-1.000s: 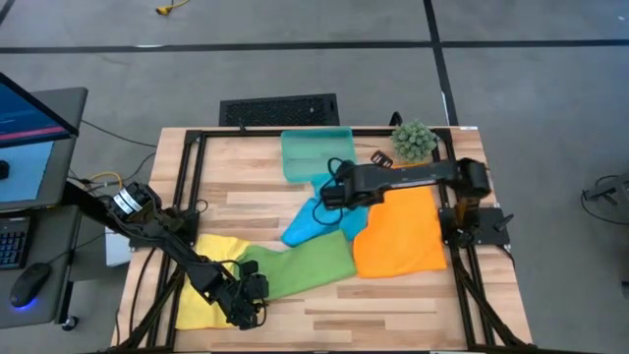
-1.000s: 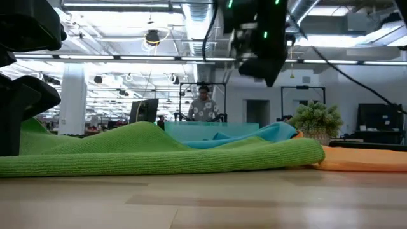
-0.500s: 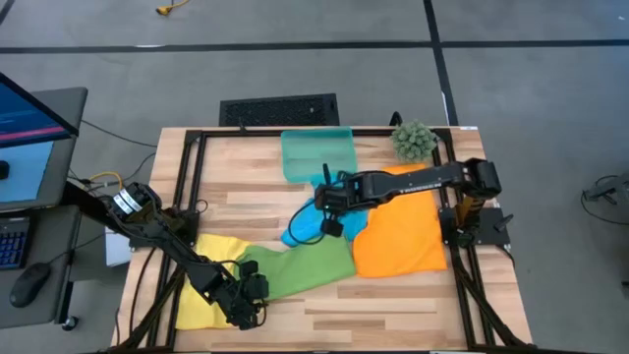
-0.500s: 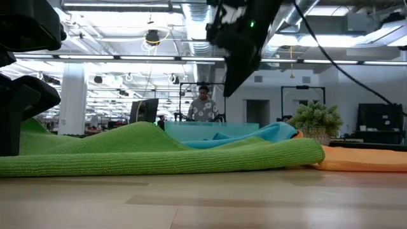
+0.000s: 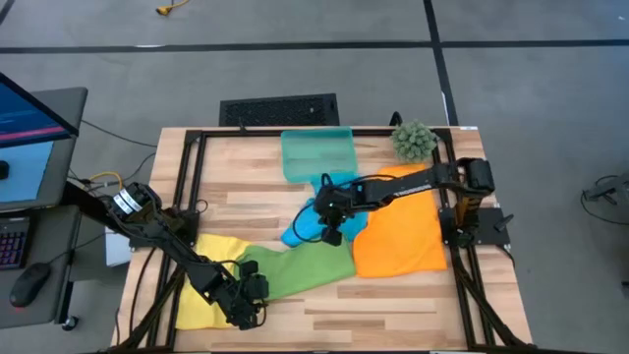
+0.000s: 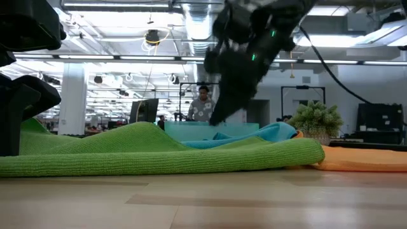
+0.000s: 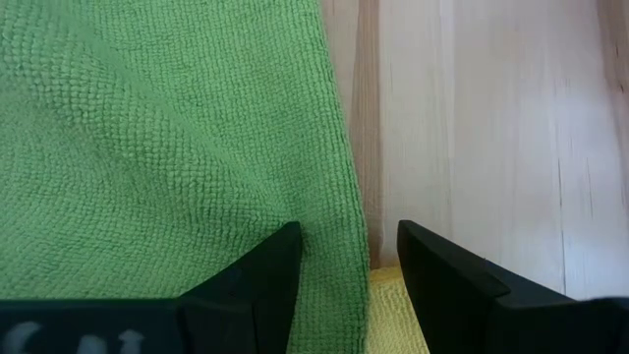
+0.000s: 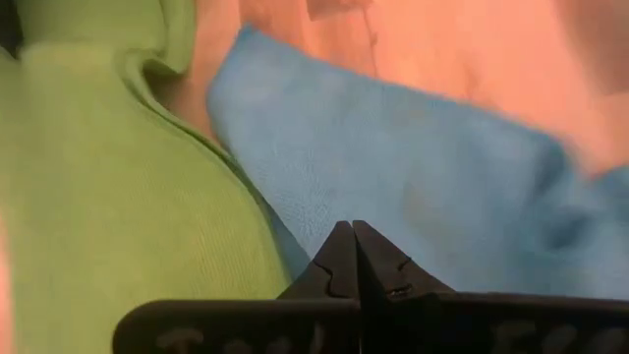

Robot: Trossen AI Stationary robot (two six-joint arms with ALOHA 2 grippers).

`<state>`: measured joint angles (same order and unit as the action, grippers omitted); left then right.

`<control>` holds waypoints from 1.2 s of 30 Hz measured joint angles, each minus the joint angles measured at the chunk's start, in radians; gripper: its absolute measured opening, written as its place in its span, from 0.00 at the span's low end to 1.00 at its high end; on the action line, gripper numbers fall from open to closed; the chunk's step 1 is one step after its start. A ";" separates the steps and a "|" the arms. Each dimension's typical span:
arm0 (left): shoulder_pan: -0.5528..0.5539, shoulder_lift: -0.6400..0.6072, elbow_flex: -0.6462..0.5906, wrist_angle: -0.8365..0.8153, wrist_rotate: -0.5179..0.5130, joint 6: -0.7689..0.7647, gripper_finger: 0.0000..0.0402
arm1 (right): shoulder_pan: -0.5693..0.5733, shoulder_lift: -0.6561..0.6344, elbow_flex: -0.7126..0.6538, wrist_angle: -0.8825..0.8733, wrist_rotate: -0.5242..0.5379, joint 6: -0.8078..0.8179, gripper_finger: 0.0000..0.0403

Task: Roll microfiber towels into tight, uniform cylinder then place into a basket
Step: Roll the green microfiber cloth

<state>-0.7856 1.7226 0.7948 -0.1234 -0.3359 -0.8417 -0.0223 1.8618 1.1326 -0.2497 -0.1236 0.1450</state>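
The four microfiber towels all lie spread or crumpled on the wooden bench [image 5: 393, 300], none rolled. The blue towel [image 5: 307, 224] sits bunched in the middle, just near of the basket [image 5: 316, 152], which stands at the far edge with its teal walls showing nothing inside that I can make out. The green towel [image 5: 300, 267] stretches from the blue one toward the near left, its far right end tucked against the blue cloth. The orange towel [image 5: 401, 236] lies flat on the right, touching both the blue and the green. The yellow towel [image 5: 197, 280] is at the near left corner, partly under the green one.

The right end effector [image 5: 329, 218] reaches in from the right, across the orange towel, and hangs over the blue towel with its fingers [image 8: 346, 261] clenched tight together, tips meeting and nothing between them; blue cloth fills the space just past them, with the green edge alongside.

The left end effector [image 5: 246, 300] rests low at the near left, at the seam where green lies over yellow. Its fingers [image 7: 257, 285] stand apart, released, with the green towel's edge running between them and a sliver of yellow showing beneath.

A spiky green plant ball [image 5: 414, 142] sits at the far right corner. Beyond the bench, a person [image 6: 203, 105] stands far off in the room.
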 joint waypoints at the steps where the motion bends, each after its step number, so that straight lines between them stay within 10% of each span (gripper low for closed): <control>1: 0.000 0.000 0.000 0.002 0.000 0.000 0.42 | 0.001 0.004 -0.011 -0.025 -0.010 0.004 0.01; 14: 0.000 0.000 0.000 0.000 0.008 -0.010 0.42 | 0.001 0.124 0.010 0.018 0.187 0.095 0.01; 36: 0.000 0.000 0.001 -0.024 0.011 -0.019 0.42 | -0.028 0.036 0.003 -0.801 0.703 0.580 0.01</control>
<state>-0.7860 1.7222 0.7956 -0.1477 -0.3244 -0.8609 -0.0499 1.8977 1.1358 -1.0503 0.5789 0.7251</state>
